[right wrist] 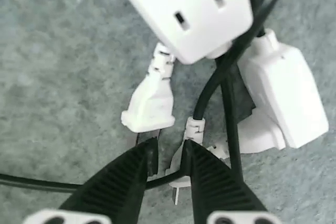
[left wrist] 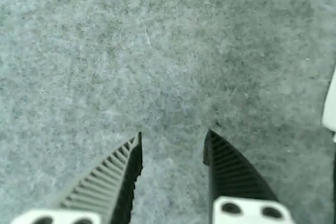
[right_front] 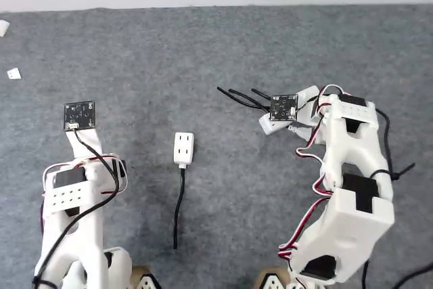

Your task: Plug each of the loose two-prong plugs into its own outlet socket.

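Right claw point(right wrist: 170, 148) at plug point(right wrist: 178, 174); left claw point(left wrist: 174, 135) spread above carpet point(left wrist: 157, 51).

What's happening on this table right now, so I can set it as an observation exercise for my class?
The right end effector is down among white outlets and black cords, at a small two-prong plug; whether it grips it is unclear. Another loose plug lies beside it. The left end effector hangs open over bare carpet. An outlet strip lies between the arms with nothing plugged in.
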Motion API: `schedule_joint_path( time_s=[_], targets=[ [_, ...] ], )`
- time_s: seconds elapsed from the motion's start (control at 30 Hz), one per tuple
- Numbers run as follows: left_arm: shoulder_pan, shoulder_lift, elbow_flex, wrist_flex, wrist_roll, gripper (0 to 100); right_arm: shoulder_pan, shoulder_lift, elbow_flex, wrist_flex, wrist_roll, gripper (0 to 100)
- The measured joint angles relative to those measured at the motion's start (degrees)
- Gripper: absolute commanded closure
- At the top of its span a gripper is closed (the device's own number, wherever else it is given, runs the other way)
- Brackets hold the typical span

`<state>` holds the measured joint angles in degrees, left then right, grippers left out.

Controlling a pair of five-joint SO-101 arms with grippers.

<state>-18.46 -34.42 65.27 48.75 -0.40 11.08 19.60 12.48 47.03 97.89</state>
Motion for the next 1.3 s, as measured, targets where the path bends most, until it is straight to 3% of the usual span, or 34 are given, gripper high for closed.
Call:
schedule_joint_path(
  time_s=[0.93, 1.13, 1.23, 1.3],
  targets=[
    [0.00, 0.00, 0.00, 0.00, 0.00, 82, 0.26, 6.42, -2.20, -12.04, -4.31, 89.8],
    [0.00, 0.00, 0.00, 0.00, 0.00, 82, 0.26, 10.37, -8.09, -9.23, -4.31, 90.7],
    [0.00, 0.00, 0.00, 0.00, 0.00, 82, 0.26, 10.55, -9.41, -6.95, -4.31, 99.7],
    [0.00, 0.00, 0.00, 0.00, 0.00, 82, 0.26, 10.55, -9.93, -6.07, -4.40, 97.9]
  ],
)
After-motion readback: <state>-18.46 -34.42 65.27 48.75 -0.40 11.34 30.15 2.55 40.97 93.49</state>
